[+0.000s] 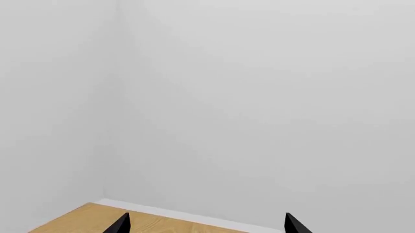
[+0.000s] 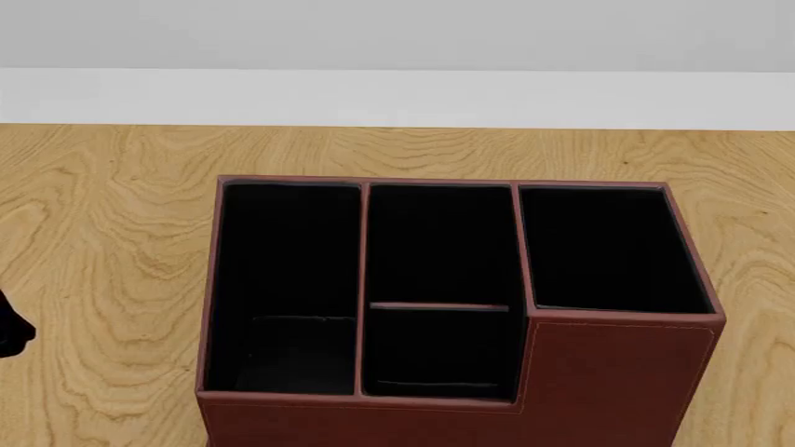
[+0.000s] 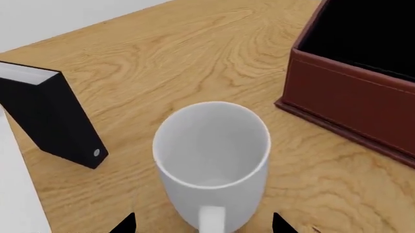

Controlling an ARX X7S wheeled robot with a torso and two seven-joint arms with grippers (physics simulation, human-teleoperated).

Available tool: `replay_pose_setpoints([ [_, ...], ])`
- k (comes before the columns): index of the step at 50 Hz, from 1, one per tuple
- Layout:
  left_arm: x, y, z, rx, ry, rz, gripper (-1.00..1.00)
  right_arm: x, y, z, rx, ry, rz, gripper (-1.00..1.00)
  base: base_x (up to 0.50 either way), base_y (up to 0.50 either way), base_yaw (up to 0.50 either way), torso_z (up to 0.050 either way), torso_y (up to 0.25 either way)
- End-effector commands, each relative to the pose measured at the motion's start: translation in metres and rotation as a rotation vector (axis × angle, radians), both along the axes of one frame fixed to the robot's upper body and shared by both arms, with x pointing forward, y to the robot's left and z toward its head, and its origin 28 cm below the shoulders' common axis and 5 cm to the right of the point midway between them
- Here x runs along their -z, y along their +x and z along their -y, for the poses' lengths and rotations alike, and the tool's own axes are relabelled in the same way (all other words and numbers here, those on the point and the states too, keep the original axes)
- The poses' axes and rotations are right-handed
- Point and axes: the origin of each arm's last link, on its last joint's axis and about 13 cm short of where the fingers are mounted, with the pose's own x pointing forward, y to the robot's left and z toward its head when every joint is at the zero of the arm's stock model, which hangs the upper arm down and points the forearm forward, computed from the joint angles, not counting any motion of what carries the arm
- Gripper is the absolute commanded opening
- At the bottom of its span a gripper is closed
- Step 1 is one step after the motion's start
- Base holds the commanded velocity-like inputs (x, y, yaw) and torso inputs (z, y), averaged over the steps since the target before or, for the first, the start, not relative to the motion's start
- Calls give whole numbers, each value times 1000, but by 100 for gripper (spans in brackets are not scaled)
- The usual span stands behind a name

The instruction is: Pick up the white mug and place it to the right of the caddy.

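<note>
In the right wrist view the mug [image 3: 213,162] stands upright on the wooden table [image 3: 194,53], filling the lower centre of the frame, its open mouth facing the camera and its handle pointing toward the bottom edge. The right gripper [image 3: 202,227] shows only as two dark fingertips [image 3: 123,225] at the bottom edge, spread wide, one on each side of the mug's base and handle; they do not touch it as far as can be seen. The caddy [image 3: 353,104] sits at the upper right of that frame, near the mug but apart from it, and a black book [image 3: 55,121] (white pages showing at its top) stands at the left. In the head view the caddy [image 2: 460,298] fills the centre and lower frame, its black-lined compartments open upward and its taller section at the right; no mug shows there. The left wrist view looks mostly at a pale wall, with a strip of table at the bottom; the left gripper [image 1: 206,225] has its two dark fingertips [image 1: 120,225] set well apart with nothing between them.
</note>
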Motion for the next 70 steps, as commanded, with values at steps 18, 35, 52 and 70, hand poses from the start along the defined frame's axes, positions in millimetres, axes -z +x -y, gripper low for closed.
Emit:
replay_pose_setpoints([
  [18,1,1,-1,-2,-3,-4,100,14,9,-3,6,-18,-40,100,0,0,0,0,0],
  [35,2,1,-1,-4,-2,-7,100,17,14,-8,-4,-23,-67,100,0,0,0,0,0],
  [52,2,1,-1,-2,-2,-7,100,35,18,-3,-12,-22,-85,100,0,0,0,0,0],
  [70,1,0,-1,-1,-3,-5,100,35,17,-8,-27,-24,-95,100,0,0,0,0,0],
])
